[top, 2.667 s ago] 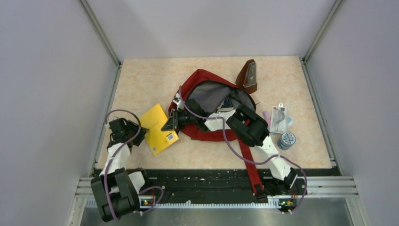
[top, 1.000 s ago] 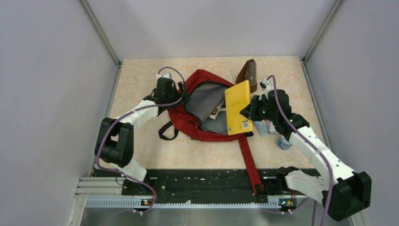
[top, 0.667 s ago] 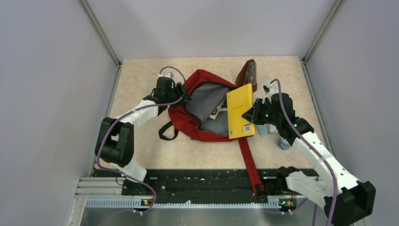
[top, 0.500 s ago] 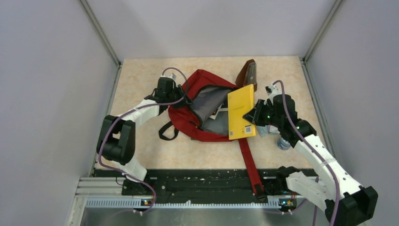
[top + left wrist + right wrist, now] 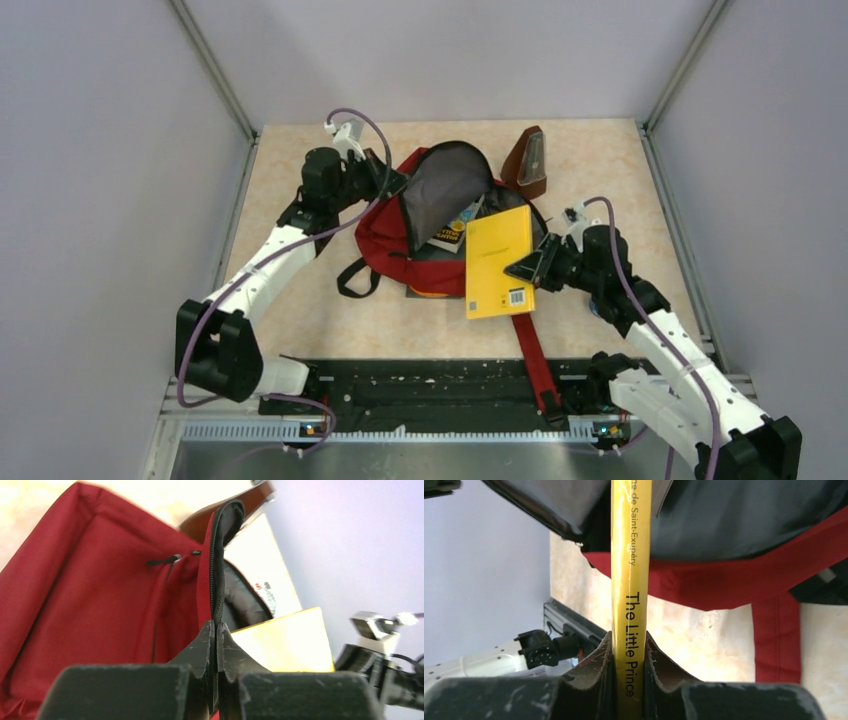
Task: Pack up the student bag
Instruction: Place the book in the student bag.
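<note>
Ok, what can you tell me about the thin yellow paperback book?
The thin yellow paperback book has black spine lettering reading The Little Prince and a barcode label at one cover corner. The right gripper pinches its spine edge, holding it cover-up, partly over the open dark-red fabric backpack. Whether it touches the bag is unclear.

Paperback [image 5: 456, 228] in student bag [image 5: 385, 240] mostly hidden, yellow book [image 5: 630, 555] spine cropped

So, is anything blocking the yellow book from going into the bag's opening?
Nothing visible does. The left gripper holds up the zipper edge of the student bag, so its mouth gapes toward the yellow book in the right gripper.
</note>
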